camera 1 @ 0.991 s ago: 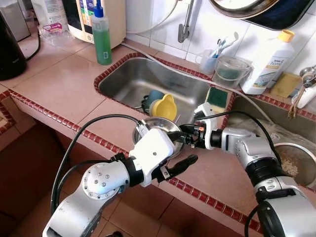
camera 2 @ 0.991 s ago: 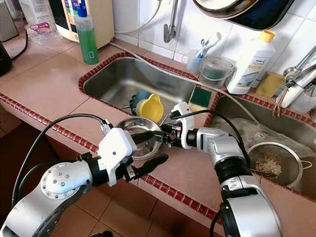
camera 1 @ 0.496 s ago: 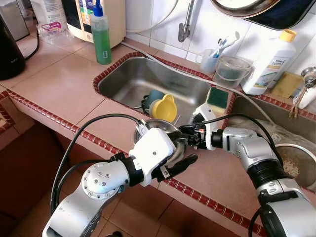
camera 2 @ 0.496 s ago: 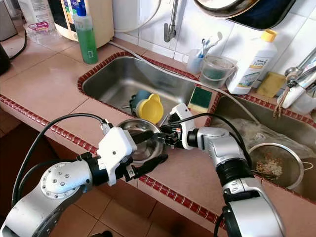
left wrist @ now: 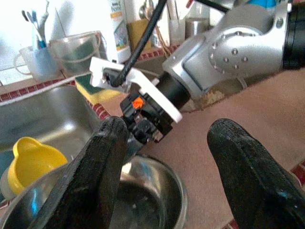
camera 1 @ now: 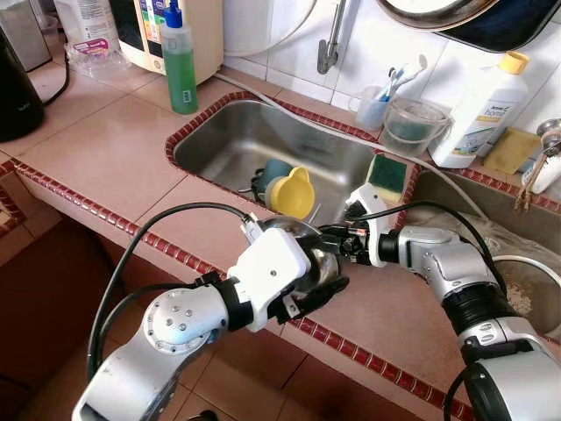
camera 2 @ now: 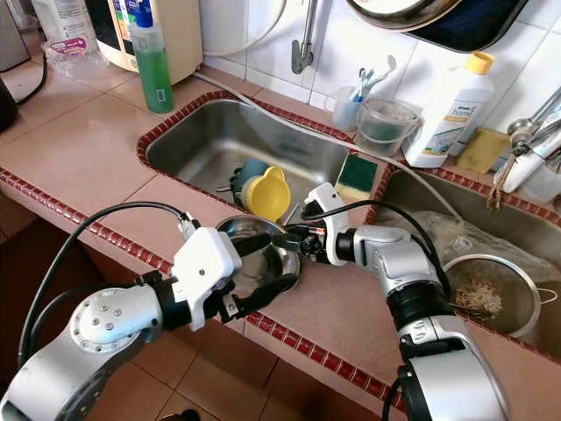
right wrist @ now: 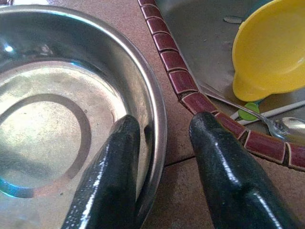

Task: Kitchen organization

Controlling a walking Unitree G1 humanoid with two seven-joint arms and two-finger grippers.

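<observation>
Steel bowl (camera 2: 263, 259) on the counter (camera 2: 79, 153) by the sink (camera 2: 228, 140) now tips up, straddled at its rim by the right gripper (right wrist: 159, 157), with the left gripper (left wrist: 167, 162) open around it, so lifting looks close

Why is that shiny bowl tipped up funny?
The steel bowl is tilted on the counter beside the sink, not flat. The right gripper straddles its rim, one finger inside, one outside, and the left gripper reaches around it. Nothing looks spilled.
</observation>
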